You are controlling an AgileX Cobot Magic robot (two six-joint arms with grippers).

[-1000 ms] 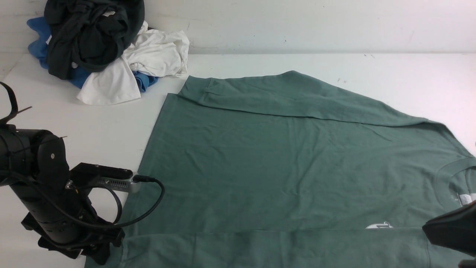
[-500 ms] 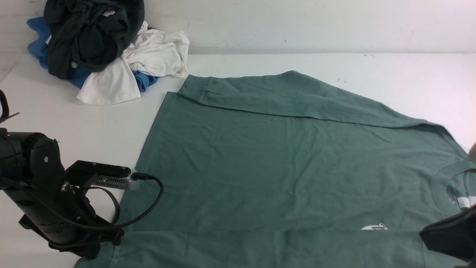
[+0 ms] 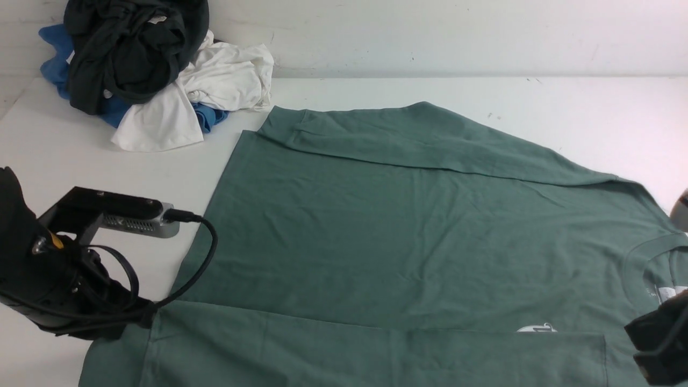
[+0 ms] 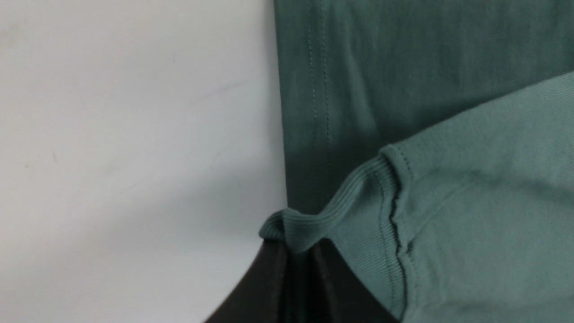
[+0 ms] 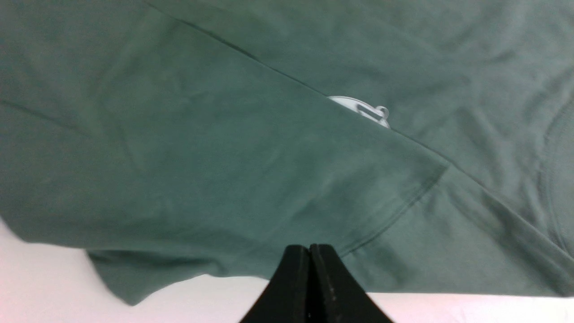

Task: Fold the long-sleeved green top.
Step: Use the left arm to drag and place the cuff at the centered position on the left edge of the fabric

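Observation:
The green long-sleeved top (image 3: 403,231) lies flat on the white table (image 3: 537,102), collar (image 3: 645,258) to the right. Its far sleeve (image 3: 408,140) is folded over the body. The near sleeve (image 3: 349,355) lies along the front edge. My left gripper (image 3: 142,317) at the front left is shut on the sleeve's ribbed cuff (image 4: 323,220), which bunches over the dark fingers (image 4: 278,287). My right gripper (image 3: 658,349) at the front right hovers empty above the top, jaws pressed together (image 5: 309,246). A white logo (image 5: 358,107) peeks out beside the sleeve.
A pile of black, white and blue clothes (image 3: 150,70) sits at the back left corner against the wall. Bare white table shows left of the top (image 3: 134,177) and behind it.
My left gripper has risen with the cuff, lifting the near sleeve's end. My right gripper has shifted a little right and lower.

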